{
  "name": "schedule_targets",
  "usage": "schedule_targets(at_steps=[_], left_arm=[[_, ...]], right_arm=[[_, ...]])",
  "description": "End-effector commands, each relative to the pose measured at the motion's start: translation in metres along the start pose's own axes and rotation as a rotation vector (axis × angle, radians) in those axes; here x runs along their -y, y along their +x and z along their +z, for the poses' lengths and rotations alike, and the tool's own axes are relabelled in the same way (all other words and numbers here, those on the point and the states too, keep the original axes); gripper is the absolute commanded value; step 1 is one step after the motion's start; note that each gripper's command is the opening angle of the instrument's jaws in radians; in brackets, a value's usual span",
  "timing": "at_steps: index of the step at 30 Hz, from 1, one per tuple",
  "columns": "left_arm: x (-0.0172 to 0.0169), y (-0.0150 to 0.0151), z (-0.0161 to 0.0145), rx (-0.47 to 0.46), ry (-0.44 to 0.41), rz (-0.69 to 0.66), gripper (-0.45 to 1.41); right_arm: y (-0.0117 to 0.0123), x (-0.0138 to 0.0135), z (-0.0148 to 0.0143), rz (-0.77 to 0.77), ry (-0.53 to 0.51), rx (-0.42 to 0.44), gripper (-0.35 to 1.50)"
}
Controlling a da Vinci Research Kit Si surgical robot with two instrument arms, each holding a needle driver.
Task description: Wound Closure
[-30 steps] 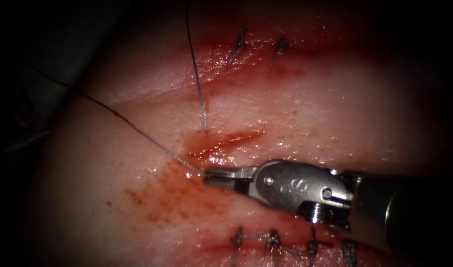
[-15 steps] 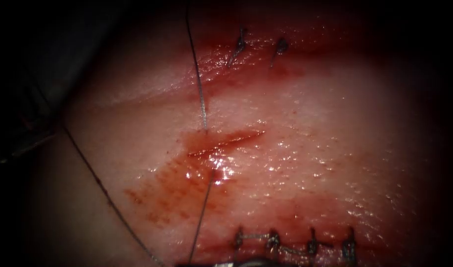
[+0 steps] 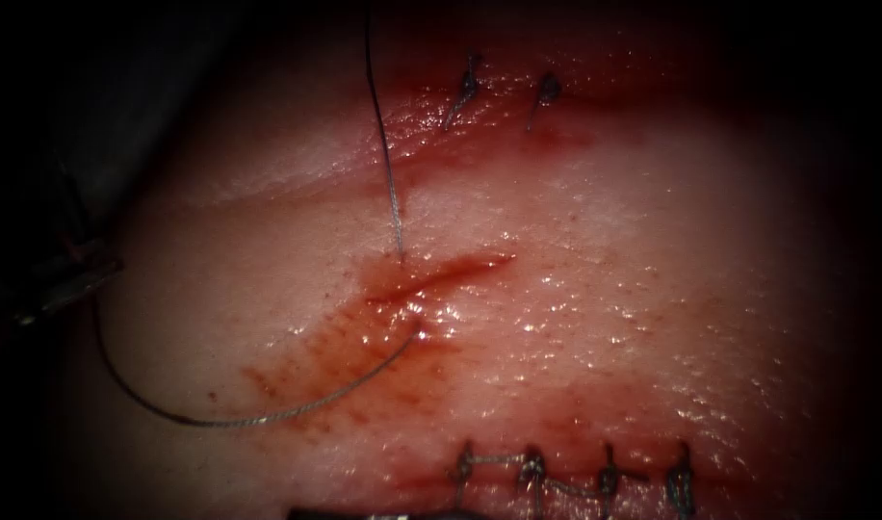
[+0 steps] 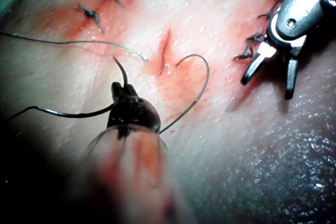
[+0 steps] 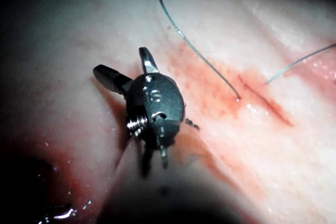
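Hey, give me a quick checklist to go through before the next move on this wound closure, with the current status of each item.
1. Left tool grips needle, clear of tissue: ok.
2. Grip position along needle's curve: cannot tell.
3. Right tool open, holding nothing: ok.
4. Thread runs through both edges of the cut: ok.
5. Thread drawn snug: not ok, slack loop lies left of the cut.

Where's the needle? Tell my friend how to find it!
Find the short open cut in the pink tissue. Left of it, the left pincer is shut on the needle, out of the tissue. Unlike the long floppy thread, it's short, dark and hooked; the right pincer holds nothing.
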Motion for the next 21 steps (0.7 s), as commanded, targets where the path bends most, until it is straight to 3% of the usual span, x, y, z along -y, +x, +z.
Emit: schedule_targets(at_steps=[1, 2, 8, 11, 16, 21], left_arm=[[-0.0003, -0.0001, 0.0008, 0.000, 0.000, 0.000, -0.45], [-0.0003, -0.0002, 0.0010, 0.002, 0.000, 0.007, -0.45], [-0.0004, -0.0005, 0.0014, 0.007, -0.003, 0.018, -0.45], [-0.0005, -0.0004, 0.0015, 0.010, -0.002, 0.026, -0.45], [-0.0007, -0.0004, 0.0016, 0.015, -0.003, 0.028, -0.45], [-0.0008, -0.0005, 0.0018, 0.016, -0.011, 0.034, -0.45]], right_arm=[[-0.0003, -0.0010, -0.0002, -0.010, -0.008, -0.007, 1.38], [0.0003, -0.0028, -0.0019, -0.035, -0.031, -0.029, 1.38], [0.0002, -0.0066, -0.0055, -0.073, -0.101, -0.012, 1.25], [-0.0018, -0.0084, -0.0046, -0.114, -0.136, 0.034, 1.28], [-0.0044, -0.0092, -0.0020, -0.170, -0.146, 0.090, 1.28], [-0.0076, -0.0108, 0.0018, -0.196, -0.166, 0.135, 1.30]])
